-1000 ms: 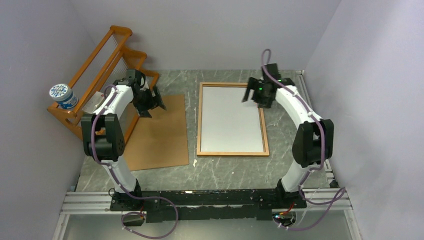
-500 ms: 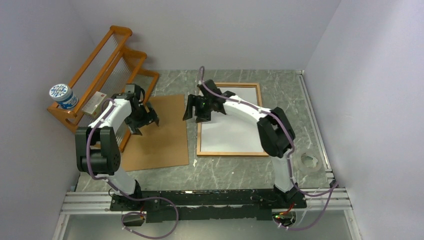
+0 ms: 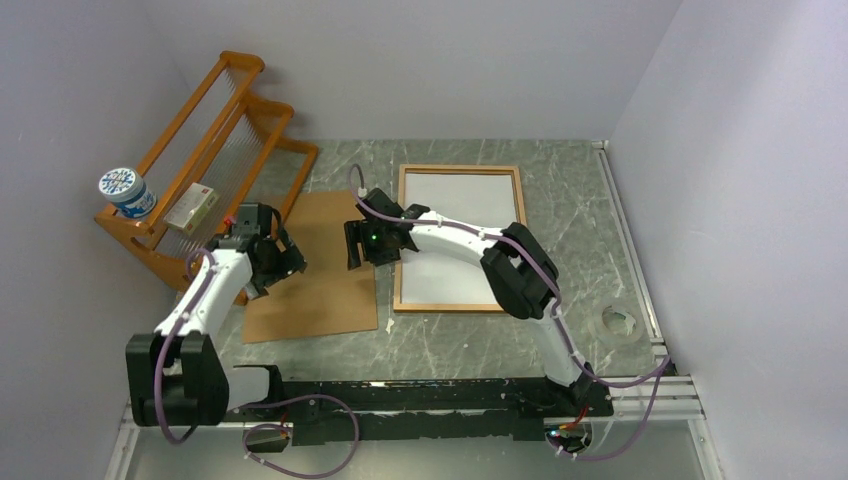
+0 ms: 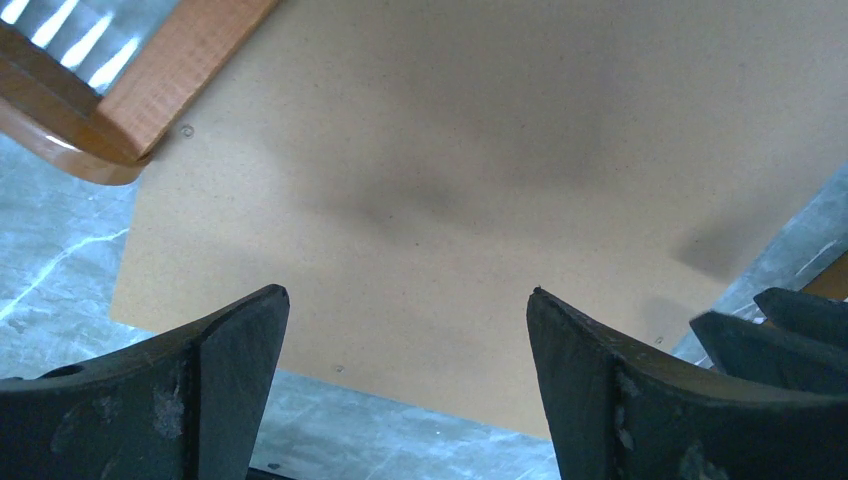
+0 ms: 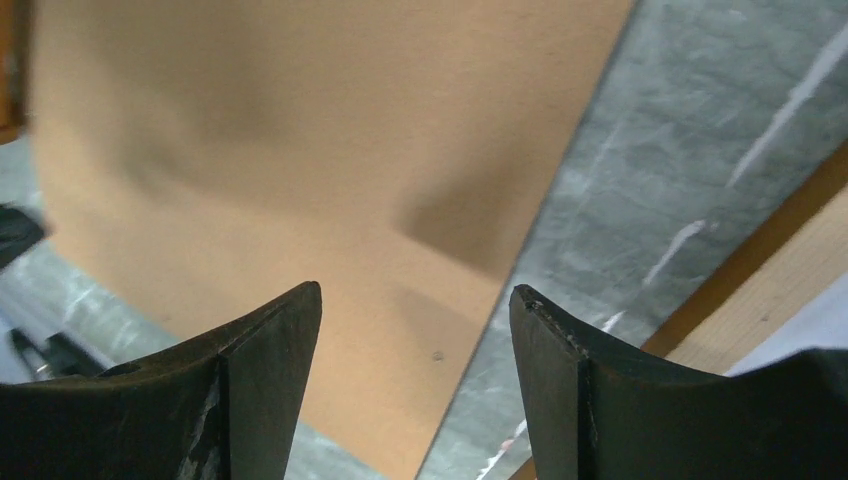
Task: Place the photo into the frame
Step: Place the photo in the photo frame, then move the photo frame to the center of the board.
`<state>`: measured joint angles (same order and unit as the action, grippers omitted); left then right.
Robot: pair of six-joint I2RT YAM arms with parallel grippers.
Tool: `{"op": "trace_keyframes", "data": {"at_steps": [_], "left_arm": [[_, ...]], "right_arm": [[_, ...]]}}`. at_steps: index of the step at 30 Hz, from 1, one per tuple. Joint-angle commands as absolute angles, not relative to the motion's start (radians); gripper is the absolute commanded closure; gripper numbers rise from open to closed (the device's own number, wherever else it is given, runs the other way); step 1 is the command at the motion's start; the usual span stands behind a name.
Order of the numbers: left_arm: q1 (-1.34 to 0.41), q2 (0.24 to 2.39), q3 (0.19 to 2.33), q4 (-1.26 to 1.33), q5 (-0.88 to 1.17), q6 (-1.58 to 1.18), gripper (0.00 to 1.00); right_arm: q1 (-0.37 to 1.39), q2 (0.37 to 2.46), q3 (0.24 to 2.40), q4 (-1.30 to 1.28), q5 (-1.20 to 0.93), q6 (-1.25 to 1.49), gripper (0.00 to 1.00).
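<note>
Rails (image 3: 180, 402) along the near edge carry both arm bases, with purple cables looping below them. On the grey marbled table (image 3: 450, 345), toward the right side, sits a clear ring-shaped thing (image 3: 619, 322), too faint to name.

Farther in, a plain brown backing board (image 3: 325, 285) lies flat. The left gripper (image 3: 285, 265) hovers over the board's left part and hides a piece of that edge. Its wrist view shows the fingers spread wide with only bare board between them. The right arm reaches across to the left, and the right gripper (image 3: 357, 250) hangs over the board's right edge, beside the strip of table that parts board from frame. Its fingers also stand apart and hold nothing.

The frame (image 3: 460, 168) lies flat just right of the board, its left rail partly covered by the right arm and its right rail by that arm's elbow. A white sheet (image 3: 460, 200) fills it. Whether this is the photo lying face down cannot be told.

By the far left wall stands an orange wooden rack (image 3: 215, 110), holding a blue-and-white tub (image 3: 125, 190) and a small box (image 3: 192, 208) whose label is unreadable.
</note>
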<state>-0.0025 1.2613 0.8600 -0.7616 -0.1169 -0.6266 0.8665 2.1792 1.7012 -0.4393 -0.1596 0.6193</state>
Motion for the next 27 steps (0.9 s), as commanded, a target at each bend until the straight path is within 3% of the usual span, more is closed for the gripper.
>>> {"op": "trace_keyframes", "data": {"at_steps": [1,14,23,27], "left_arm": [[-0.003,1.179,0.806,-0.693,-0.192,-0.673,0.06],[-0.003,1.022,0.639,-0.742,-0.404,-0.876,0.06],[-0.003,1.087,0.633,-0.750,-0.354,-0.919,0.06],[-0.003,1.096,0.619,-0.730,-0.333,-0.928,0.06]], "right_arm": [[0.892,2.217,1.754,-0.515,0.018,0.551,0.27],[0.925,2.230,1.754,-0.543,0.118,0.411,0.25],[0.956,2.249,1.788,-0.648,0.220,0.301,0.27],[1.009,2.288,1.809,-0.694,0.289,0.207,0.23]]}}
